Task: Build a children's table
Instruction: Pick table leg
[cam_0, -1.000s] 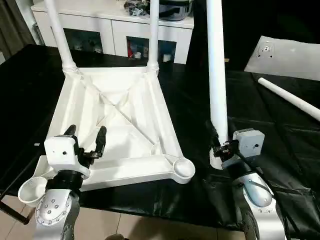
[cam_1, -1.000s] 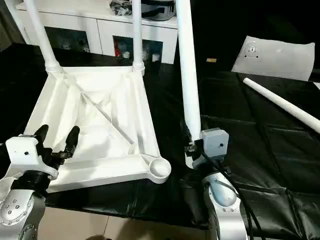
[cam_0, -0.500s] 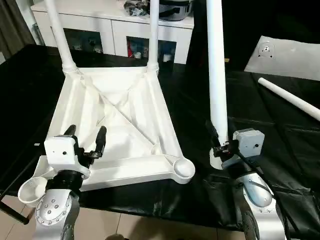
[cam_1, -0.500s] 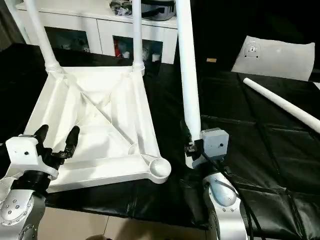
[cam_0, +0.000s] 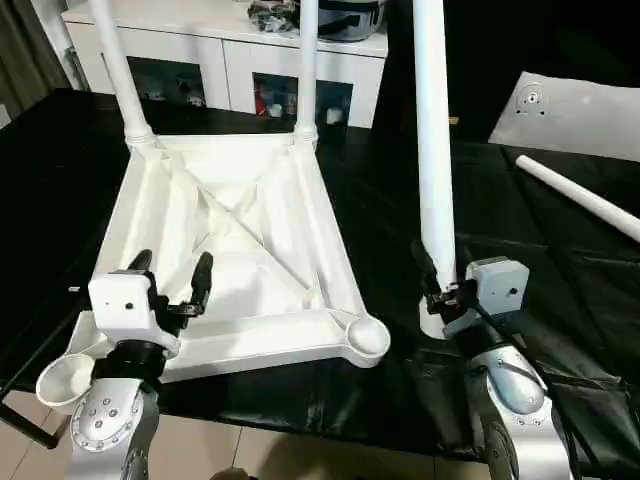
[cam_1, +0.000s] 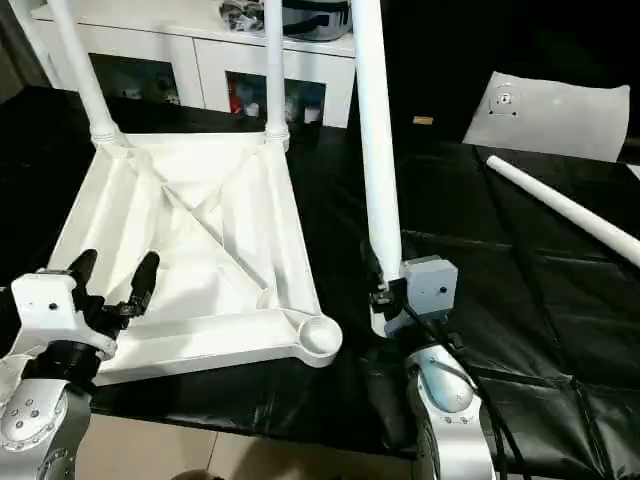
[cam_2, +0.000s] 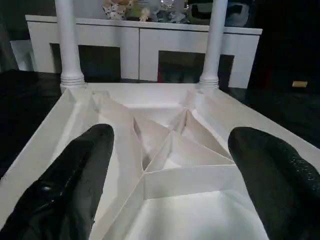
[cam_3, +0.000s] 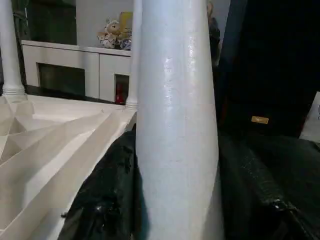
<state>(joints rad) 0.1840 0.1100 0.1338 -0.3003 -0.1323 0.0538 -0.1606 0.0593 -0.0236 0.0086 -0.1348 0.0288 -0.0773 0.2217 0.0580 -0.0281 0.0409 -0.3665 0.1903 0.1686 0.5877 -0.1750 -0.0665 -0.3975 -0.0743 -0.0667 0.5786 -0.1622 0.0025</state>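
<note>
I see the tabletop (cam_0: 235, 250) lying upside down on the black-covered work surface (cam_0: 560, 270), ribbed underside facing up. Two legs are seated upright in its far corner sockets: the far-left leg (cam_0: 118, 70) and the far-right leg (cam_0: 306, 65). The near-right corner socket (cam_0: 367, 338) is empty and open upward. The near-left corner socket (cam_0: 62, 380) is also empty and sits beside my left forearm.

My left gripper (cam_0: 172, 285) hovers over the near edge of the tabletop. Its two black fingers (cam_2: 75, 175) are spread apart with nothing between them; the left wrist view shows the diagonal ribs in the gap.

My right gripper (cam_0: 432, 290) is clamped on the lower end of a third leg (cam_0: 432, 150), which is held upright above the work surface just to the right of the tabletop, near the empty near-right socket but apart from it. In the right wrist view the black fingers (cam_3: 107, 200) press against both sides of this tube.

A fourth leg (cam_0: 580, 198) lies flat on the work surface at the far right, well apart from the tabletop. Beyond it rests a small white panel (cam_0: 570, 115). A white cabinet (cam_0: 220, 50) stands behind the work surface.
</note>
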